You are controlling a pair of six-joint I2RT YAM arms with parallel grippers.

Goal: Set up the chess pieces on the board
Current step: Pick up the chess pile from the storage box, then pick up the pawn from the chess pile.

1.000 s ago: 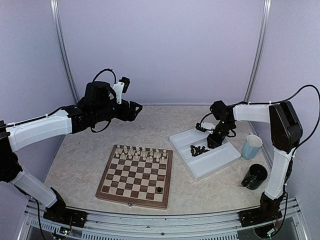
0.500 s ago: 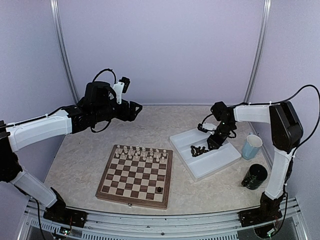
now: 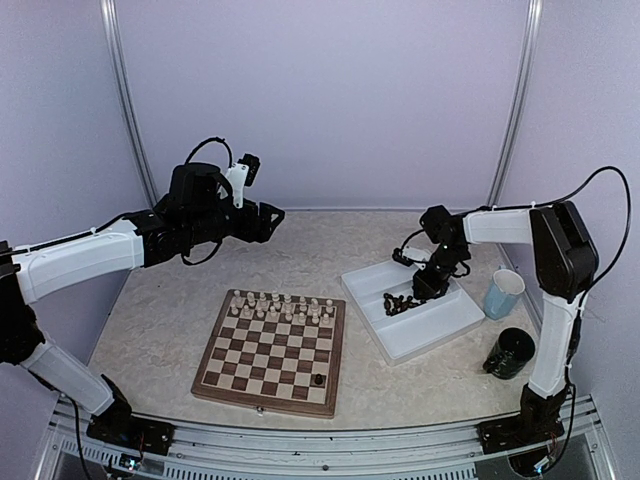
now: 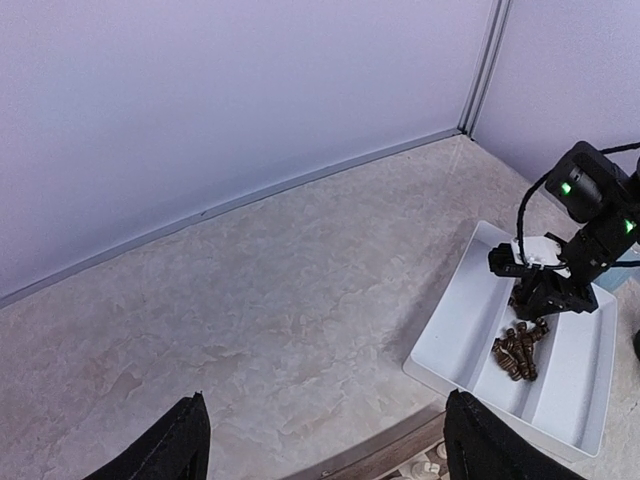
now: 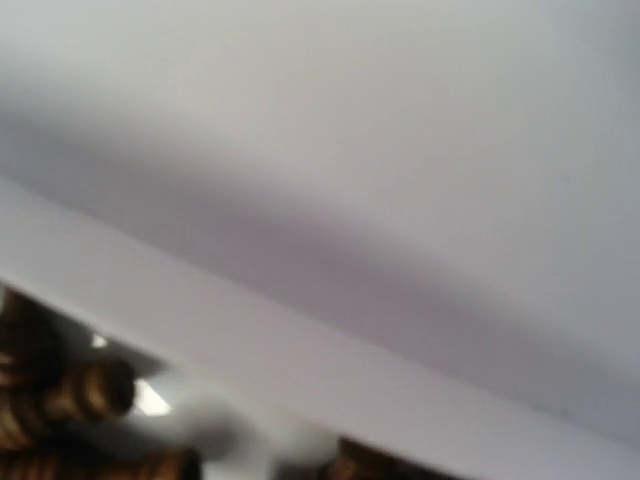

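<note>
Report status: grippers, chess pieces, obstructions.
Left gripper open, empty, aloft. Right gripper in tray among dark pieces, grip unclear. Cream pieces set on board, one dark piece. Nothing blocking.

L gripper (image 3: 270,219) held high, jaws wide; R gripper (image 3: 427,289) pointing down, jaws unreadable.

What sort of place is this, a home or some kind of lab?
Most likely a robotics lab test cell, not a home: a left arm and right arm bolted to a metal rail, with plain panel walls and metal corner posts around a chessboard.
</note>
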